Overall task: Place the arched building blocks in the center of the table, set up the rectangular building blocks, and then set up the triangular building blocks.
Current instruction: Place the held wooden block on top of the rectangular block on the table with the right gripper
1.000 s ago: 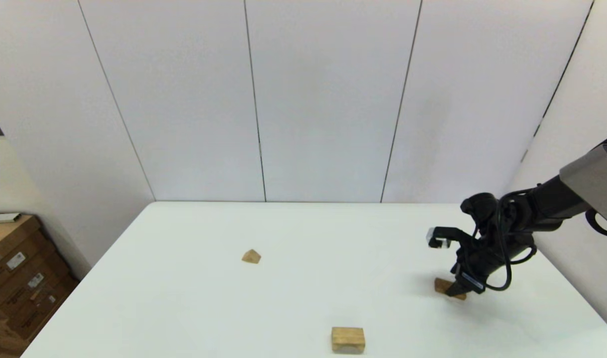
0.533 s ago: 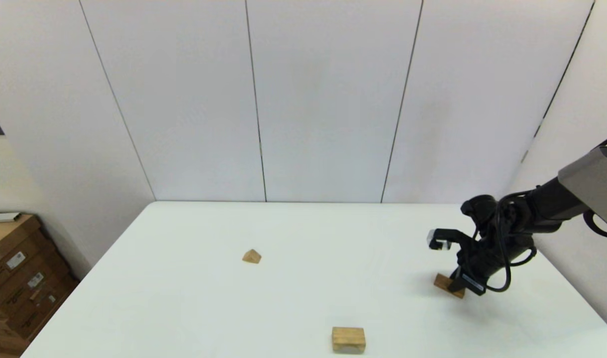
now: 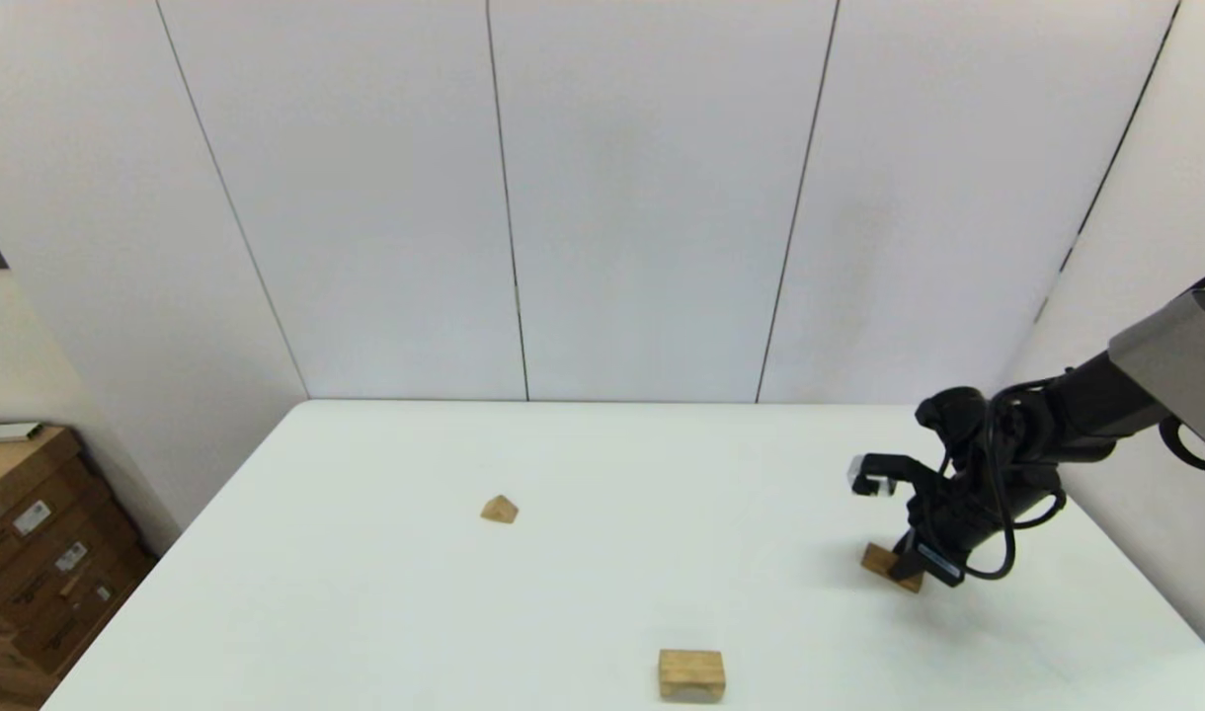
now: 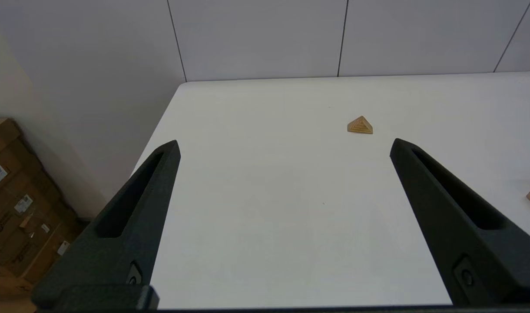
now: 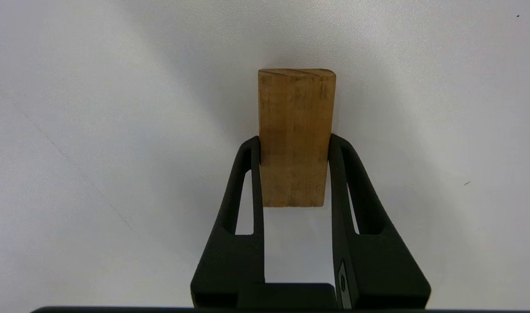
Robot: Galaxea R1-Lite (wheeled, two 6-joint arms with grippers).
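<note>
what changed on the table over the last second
The right gripper has shut on the rectangular block at the table's right side. The triangular block, arched block and parked, open left gripper stayed put.

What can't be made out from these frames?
- Rectangular slab, head view: near end hidden by the right gripper; lifted or resting on the table, unclear.
- Arched block, head view: cutout not visible.
- Left gripper: out of head view.
</note>
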